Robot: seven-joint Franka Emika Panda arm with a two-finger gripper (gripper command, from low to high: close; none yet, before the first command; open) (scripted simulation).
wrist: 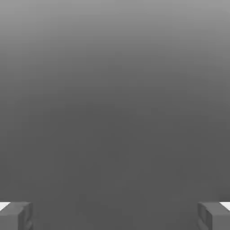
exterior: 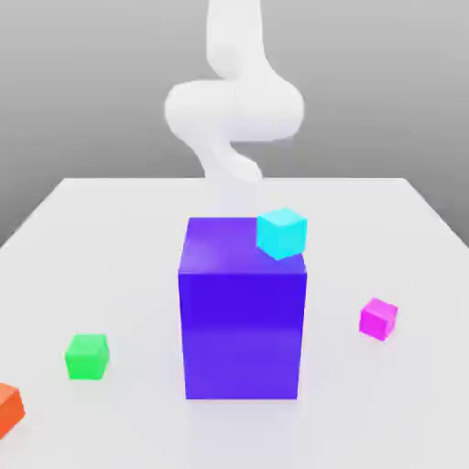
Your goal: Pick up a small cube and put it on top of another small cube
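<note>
Pink cube [exterior: 378,319] sits on the bench [exterior: 110,238] at the exterior view's right, well apart from the green cube [exterior: 87,356] at its left. I judge it light, rigid, glossy, maybe slippery: grip two opposite flat faces. My end effector [wrist: 115,215] is wide, empty; my arm [exterior: 234,110] is raised behind the blue block [exterior: 243,321].

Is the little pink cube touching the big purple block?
Apart. The exterior view shows bare white table between the pink cube and the purple block.
</note>
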